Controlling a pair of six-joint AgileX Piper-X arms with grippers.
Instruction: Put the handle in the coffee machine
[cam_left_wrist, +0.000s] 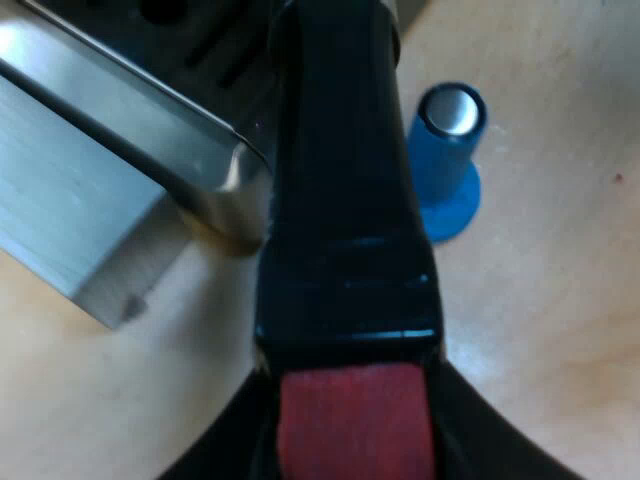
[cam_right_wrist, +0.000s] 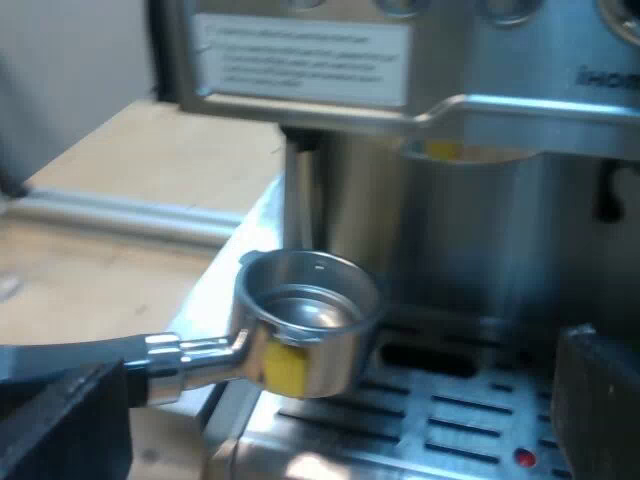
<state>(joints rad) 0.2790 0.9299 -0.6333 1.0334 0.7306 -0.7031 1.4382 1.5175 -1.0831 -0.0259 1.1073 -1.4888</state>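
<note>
Holder (cam_right_wrist: 310, 320) hangs below the machine's (cam_right_wrist: 480, 180) brew head; left pincer (cam_left_wrist: 355, 435), clamped on its handle (cam_left_wrist: 345, 200), should lift square, then twist. Right pincer (cam_right_wrist: 330, 415) apart.

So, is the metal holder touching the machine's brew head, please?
Apart. Right wrist view shows the metal holder over the drip grate, a clear gap below the brew head.

Glossy black handle (cam_left_wrist: 345, 200) ended in a matt red tip (cam_left_wrist: 355, 425); cup (cam_right_wrist: 310, 320) was polished metal, espresso machine (cam_right_wrist: 470, 230) brushed steel, tamper (cam_left_wrist: 445, 185) matt blue plastic, table (cam_left_wrist: 560, 330) pale wood
</note>
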